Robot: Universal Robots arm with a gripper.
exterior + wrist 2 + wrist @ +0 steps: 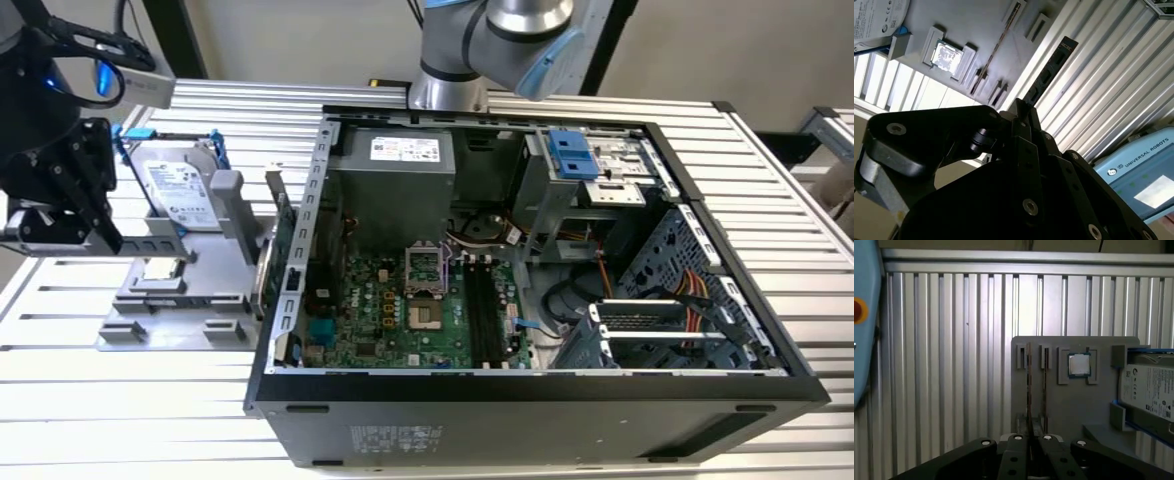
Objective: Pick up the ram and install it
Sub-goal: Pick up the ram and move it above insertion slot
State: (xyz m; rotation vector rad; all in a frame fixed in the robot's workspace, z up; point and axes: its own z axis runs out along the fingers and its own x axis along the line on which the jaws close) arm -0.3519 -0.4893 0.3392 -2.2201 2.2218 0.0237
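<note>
Ram [1046, 75] pinched between pressed-together fingers of gripper [1024, 111], jutting past the tips over ribbed table [1094, 90] near grey fixture [954, 20], at far left of the exterior view, well apart from open case [534, 405]. Probably light, stiff, thin, fragile; best held by bare edges, clear of chips, never twisted.

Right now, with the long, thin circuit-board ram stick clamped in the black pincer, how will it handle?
Probably stiff: the long, thin, dark ram stick juts straight from the black pincer without sagging. Likely light for its length, since it looks very thin edge-on in the first wrist view. Possibly fragile: held by one end, a knock could lever it.
</note>
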